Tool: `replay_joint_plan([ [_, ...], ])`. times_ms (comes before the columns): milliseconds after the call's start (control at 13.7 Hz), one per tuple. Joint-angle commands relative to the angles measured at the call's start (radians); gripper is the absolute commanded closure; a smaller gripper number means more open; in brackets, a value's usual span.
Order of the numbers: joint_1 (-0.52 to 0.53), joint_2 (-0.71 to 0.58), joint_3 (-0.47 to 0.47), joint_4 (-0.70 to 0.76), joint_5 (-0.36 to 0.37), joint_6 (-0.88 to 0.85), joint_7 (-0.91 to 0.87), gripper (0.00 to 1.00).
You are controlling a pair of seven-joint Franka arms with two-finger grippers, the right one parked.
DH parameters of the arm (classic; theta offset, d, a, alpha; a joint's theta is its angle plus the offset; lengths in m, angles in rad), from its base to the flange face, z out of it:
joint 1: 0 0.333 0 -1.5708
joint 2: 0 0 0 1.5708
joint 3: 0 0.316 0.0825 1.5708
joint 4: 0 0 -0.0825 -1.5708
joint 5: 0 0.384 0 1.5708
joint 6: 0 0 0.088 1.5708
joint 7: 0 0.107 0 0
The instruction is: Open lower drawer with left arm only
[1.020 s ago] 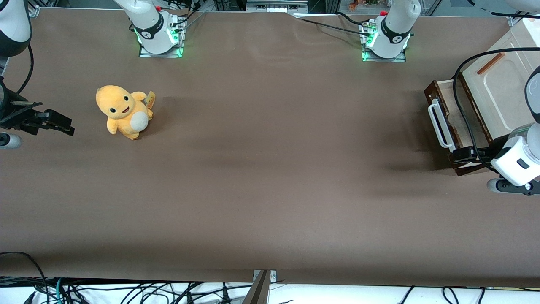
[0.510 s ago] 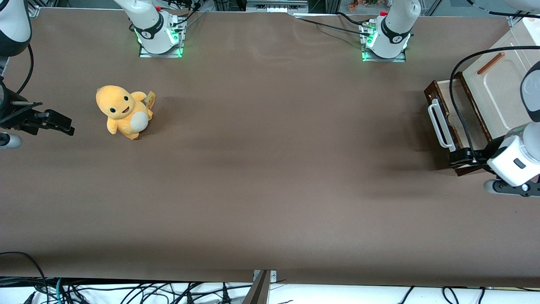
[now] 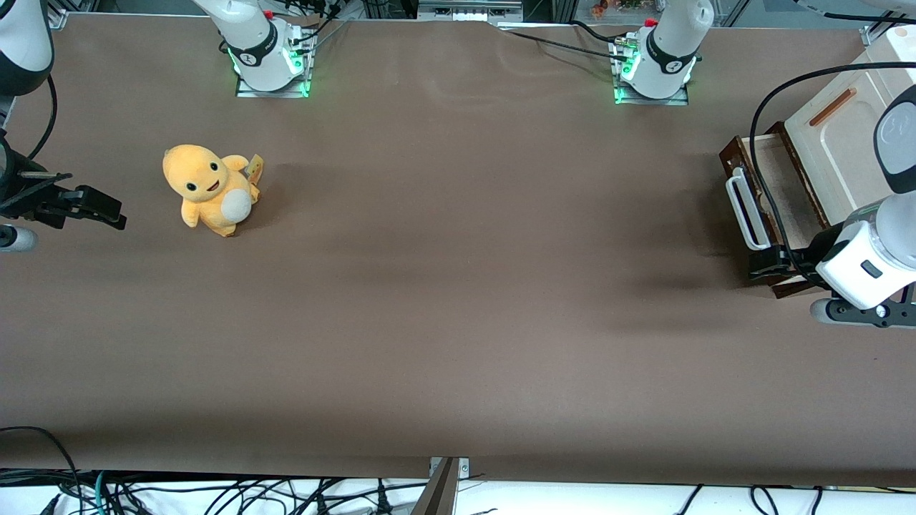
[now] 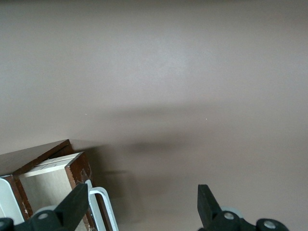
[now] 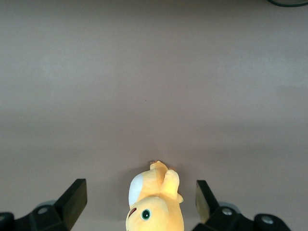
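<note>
The lower drawer (image 3: 783, 193) stands pulled out from the cream cabinet (image 3: 837, 157) at the working arm's end of the table. It has a dark brown front and a white loop handle (image 3: 741, 207). The left arm's gripper (image 3: 764, 263) hovers at the drawer's corner nearer the front camera, just past the handle's end. In the left wrist view the gripper (image 4: 141, 204) is wide open and holds nothing. The handle (image 4: 103, 202) and brown drawer front (image 4: 77, 168) show right beside one finger (image 4: 74, 207), and the pale inside (image 4: 45, 187) is visible.
A yellow plush toy (image 3: 211, 189) sits toward the parked arm's end of the brown table (image 3: 458, 286). The working arm's black cable (image 3: 760, 164) loops over the drawer. Two arm bases (image 3: 268, 54) (image 3: 655, 61) stand along the table's edge farthest from the front camera.
The left gripper and wrist have shifted a little away from the drawer, toward the parked arm's end. The drawer has stayed where it was.
</note>
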Motion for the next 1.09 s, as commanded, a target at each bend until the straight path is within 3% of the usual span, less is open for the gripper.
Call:
replay_joint_plan([
  [0, 0.008, -0.019, -0.004, -0.016, -0.014, -0.002, -0.009, 0.0],
  [1020, 0.011, -0.018, -0.001, -0.041, -0.01, -0.004, -0.035, 0.0],
])
